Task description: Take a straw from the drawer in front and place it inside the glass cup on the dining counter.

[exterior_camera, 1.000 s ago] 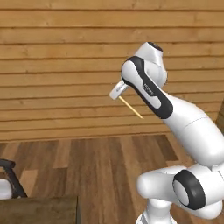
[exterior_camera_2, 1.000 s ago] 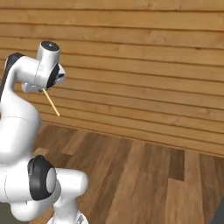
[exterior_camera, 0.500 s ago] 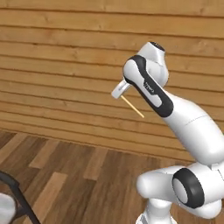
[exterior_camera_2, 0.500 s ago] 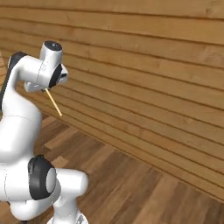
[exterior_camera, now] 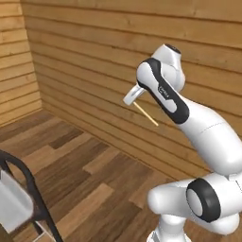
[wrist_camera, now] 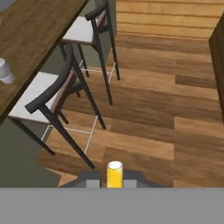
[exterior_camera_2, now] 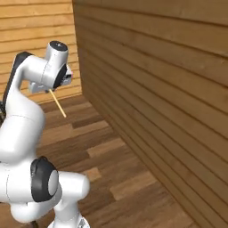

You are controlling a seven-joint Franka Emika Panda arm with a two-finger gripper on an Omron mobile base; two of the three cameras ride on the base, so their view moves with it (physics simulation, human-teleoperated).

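Hand view shows the claw [wrist_camera: 114,183] clenched on the straw [wrist_camera: 114,174], whose pale-yellow end stands up between the two dark finger tips, seen almost end-on. Beyond it lies a wood-plank floor [wrist_camera: 148,109], and along the left of that view runs the dark-brown dining bench [wrist_camera: 30,39] with the glass cup [wrist_camera: 5,71] standing on it near the picture's left edge, well apart from the straw. Two dark-framed stools [wrist_camera: 52,94] with pale seats sit beside the bench, one nearer and one farther up the view.

In the left base view the arm is raised with the claw [exterior_camera: 131,96] high in front of a wall of horizontal wooden planks [exterior_camera: 94,56]; the straw [exterior_camera: 145,114] slants down and to the right from it (a thin pale stick, clear of the wall and floor). A dark stool frame [exterior_camera: 28,189] shows at the lower left.

In the right base view the claw [exterior_camera_2: 50,88] holds the straw [exterior_camera_2: 58,103] slanting downward over the floor, with the plank wall [exterior_camera_2: 169,89] running along the right.
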